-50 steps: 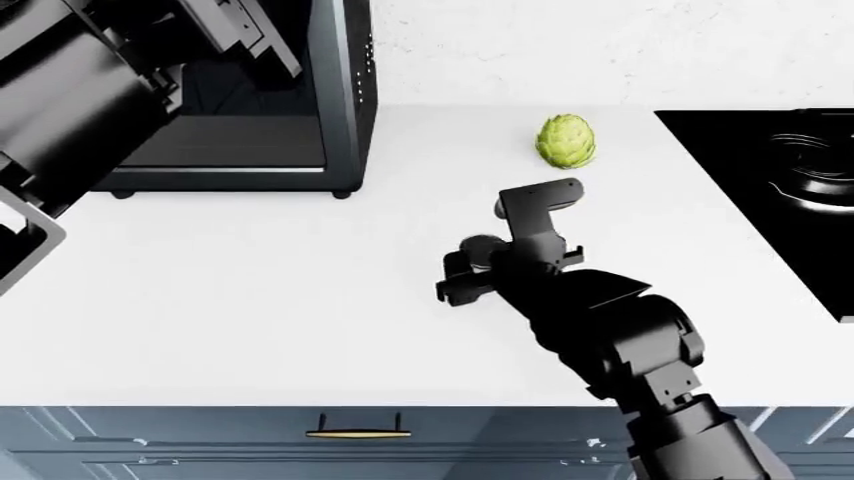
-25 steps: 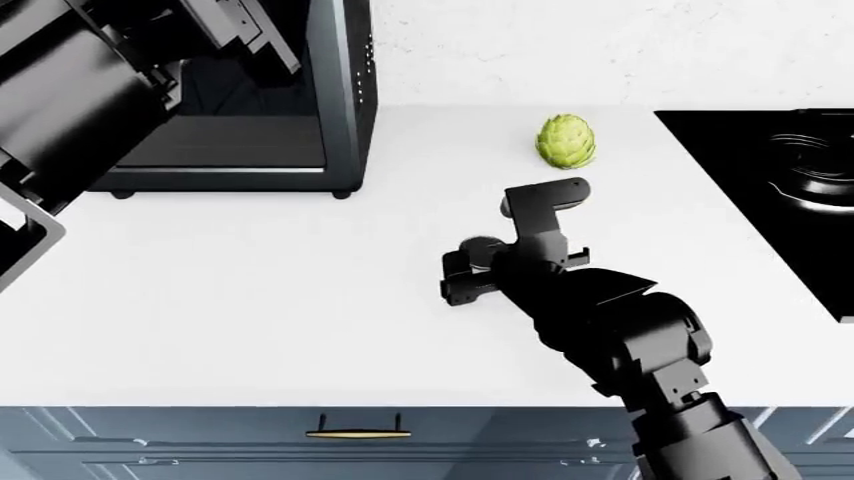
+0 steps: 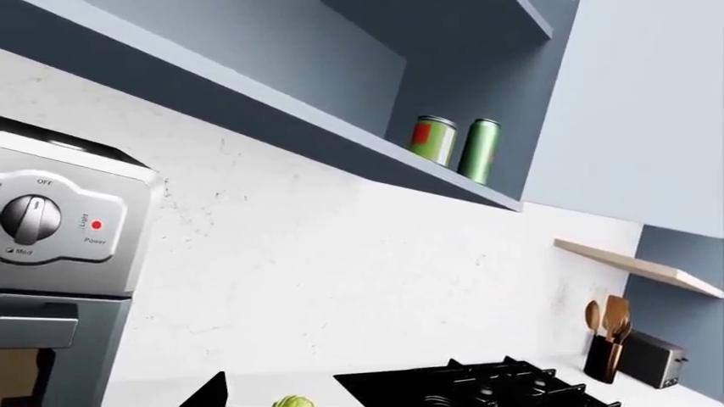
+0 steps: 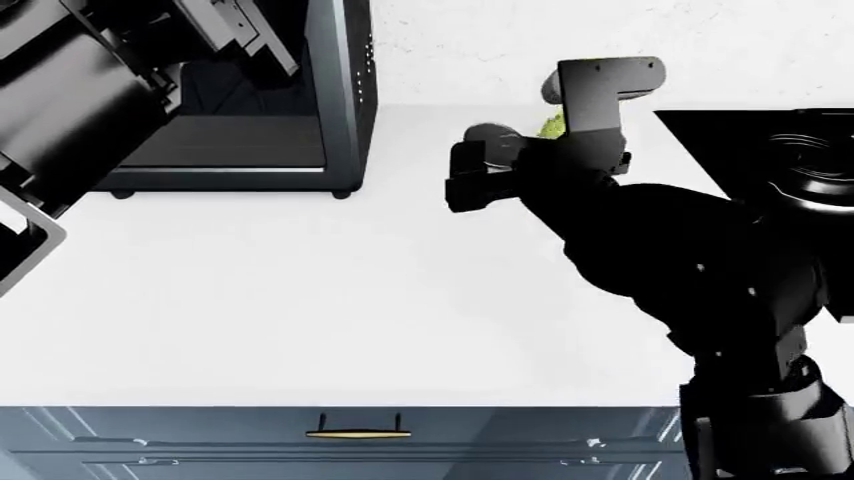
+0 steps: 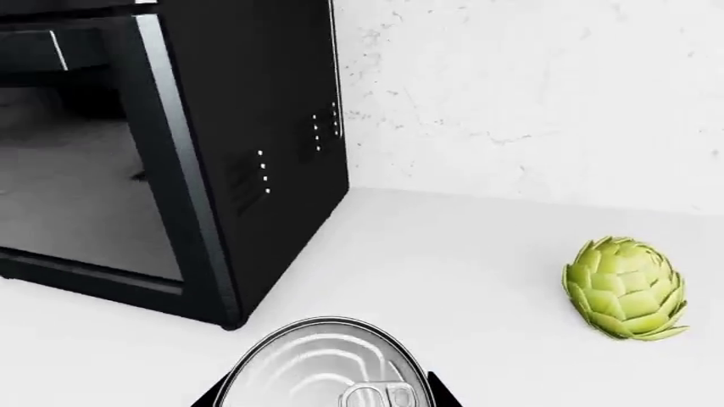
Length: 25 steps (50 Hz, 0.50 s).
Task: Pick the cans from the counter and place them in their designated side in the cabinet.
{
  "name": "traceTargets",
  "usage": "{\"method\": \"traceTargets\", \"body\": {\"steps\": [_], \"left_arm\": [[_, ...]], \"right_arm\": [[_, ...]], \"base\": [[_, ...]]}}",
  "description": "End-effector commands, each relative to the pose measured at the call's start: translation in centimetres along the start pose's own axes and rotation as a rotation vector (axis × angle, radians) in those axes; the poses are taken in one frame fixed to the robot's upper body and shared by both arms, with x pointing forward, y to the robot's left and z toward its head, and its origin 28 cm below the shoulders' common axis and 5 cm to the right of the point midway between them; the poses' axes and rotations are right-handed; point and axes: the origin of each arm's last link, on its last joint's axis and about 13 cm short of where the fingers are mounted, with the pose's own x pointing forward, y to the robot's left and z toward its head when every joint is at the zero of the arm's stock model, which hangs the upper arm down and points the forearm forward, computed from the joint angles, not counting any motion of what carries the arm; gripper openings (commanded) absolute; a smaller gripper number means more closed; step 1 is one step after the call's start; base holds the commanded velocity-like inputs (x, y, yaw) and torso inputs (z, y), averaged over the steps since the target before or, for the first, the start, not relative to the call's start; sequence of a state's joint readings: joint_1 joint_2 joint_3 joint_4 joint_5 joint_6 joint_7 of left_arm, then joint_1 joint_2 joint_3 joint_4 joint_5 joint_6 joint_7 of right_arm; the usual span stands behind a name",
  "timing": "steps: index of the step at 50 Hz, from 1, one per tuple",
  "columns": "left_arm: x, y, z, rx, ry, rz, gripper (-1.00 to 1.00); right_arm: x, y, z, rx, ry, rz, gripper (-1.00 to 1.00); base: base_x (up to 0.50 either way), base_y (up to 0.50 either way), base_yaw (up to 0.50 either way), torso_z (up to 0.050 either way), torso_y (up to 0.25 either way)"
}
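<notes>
Above the plain white counter, near its back edge, the right gripper pinches a silver-topped metal can; left gripper's state cannot be told.

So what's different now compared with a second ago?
The right arm rose and swung toward the back wall; the right gripper now hides most of the artichoke. The right wrist view shows a silver-topped can between its fingers, apparently carried along. The black appliance, counter and left arm stayed put.
</notes>
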State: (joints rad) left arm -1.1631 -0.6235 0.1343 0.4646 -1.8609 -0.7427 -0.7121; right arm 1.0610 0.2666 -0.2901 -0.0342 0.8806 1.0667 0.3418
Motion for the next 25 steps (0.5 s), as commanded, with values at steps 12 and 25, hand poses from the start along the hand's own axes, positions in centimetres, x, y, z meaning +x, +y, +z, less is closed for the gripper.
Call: {"method": "traceTargets", "body": {"steps": [12, 25], "left_arm": [[0.1, 0.0, 0.0, -0.007, -0.011, -0.019, 1.00], [0.0, 0.1, 0.1, -0.011, -0.019, -0.025, 1.00]], "right_arm": [[-8.9, -0.5, 13.2, -0.093, -0.392, 0.051, -1.00], [-12.7, -0.5, 23.2, -0.089, -0.560, 0.133, -1.00]], "base": [[0.00, 0.00, 0.00, 0.000, 0.000], [0.00, 0.00, 0.00, 0.000, 0.000]]}}
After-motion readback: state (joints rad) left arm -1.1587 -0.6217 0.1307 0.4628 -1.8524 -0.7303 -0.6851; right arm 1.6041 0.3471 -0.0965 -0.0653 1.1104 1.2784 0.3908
